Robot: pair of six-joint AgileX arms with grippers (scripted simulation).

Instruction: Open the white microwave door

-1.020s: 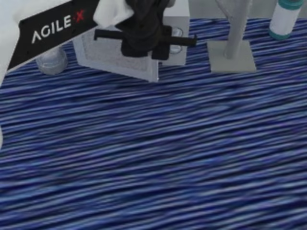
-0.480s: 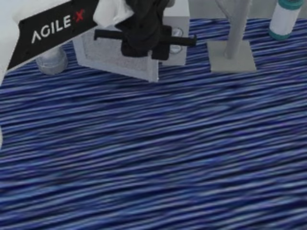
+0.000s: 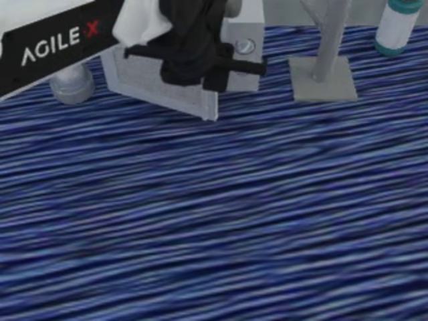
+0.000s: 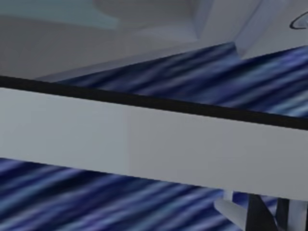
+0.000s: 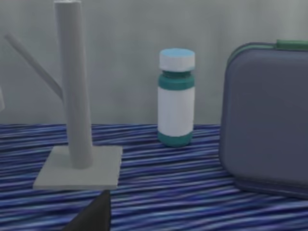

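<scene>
Left end effector [image 3: 194, 57] at door [image 3: 157, 83] free edge, door ajar from microwave [image 3: 244, 30]; finger state: cannot tell. Door rigid, light, hinged; pull at free edge.

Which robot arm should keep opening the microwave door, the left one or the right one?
The left. Its tool is already at the door of the white microwave, which stands ajar. The right arm isn't in the top view; its camera faces the grey stand and bottle.
</scene>
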